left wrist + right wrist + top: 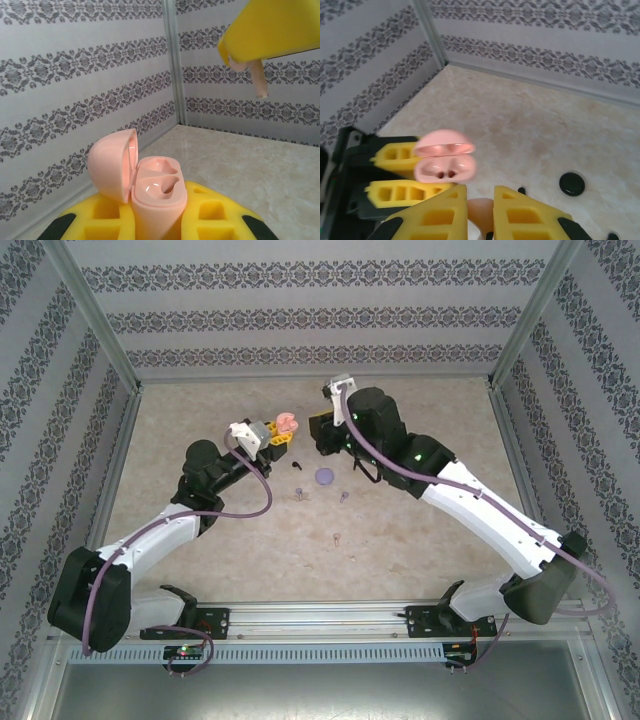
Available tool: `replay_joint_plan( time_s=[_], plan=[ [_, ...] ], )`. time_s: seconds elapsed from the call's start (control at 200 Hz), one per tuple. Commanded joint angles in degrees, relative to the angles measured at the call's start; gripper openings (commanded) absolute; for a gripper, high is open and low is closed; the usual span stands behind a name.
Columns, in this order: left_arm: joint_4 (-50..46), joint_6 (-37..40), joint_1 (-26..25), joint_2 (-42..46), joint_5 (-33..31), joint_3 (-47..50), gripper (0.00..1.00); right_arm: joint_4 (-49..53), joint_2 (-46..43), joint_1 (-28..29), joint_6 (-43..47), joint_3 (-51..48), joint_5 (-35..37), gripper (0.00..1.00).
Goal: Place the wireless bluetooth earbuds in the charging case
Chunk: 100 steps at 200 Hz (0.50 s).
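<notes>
High above the marbled table [420, 560], my left gripper [279, 434] is clamped on the open pink charging case [157, 192], far middle. My right gripper [480, 192] pinches a pinkish earbud [481, 209] right beside the case. Nearer me lie a purple disc [324, 477], a black disc [571, 183] and a pale bud [337, 537].
</notes>
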State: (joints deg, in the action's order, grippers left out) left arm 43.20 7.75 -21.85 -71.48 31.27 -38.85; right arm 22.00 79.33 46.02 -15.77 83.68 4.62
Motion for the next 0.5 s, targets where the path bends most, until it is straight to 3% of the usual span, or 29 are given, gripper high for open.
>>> replay_joint_plan(
  time_s=[0.0, 0.495],
  plan=[
    [-1.86, 2.89, -1.09, -0.56, 3.16, -2.08, 0.00, -7.82, -1.11, 1.75, 4.41, -2.78, -0.14, 0.15],
    [-2.19, 1.80, -2.06, -0.41, 6.09, -3.34, 0.00, -13.51, -0.07, 2.35, 2.13, -5.28, -1.72, 0.15]
  ],
)
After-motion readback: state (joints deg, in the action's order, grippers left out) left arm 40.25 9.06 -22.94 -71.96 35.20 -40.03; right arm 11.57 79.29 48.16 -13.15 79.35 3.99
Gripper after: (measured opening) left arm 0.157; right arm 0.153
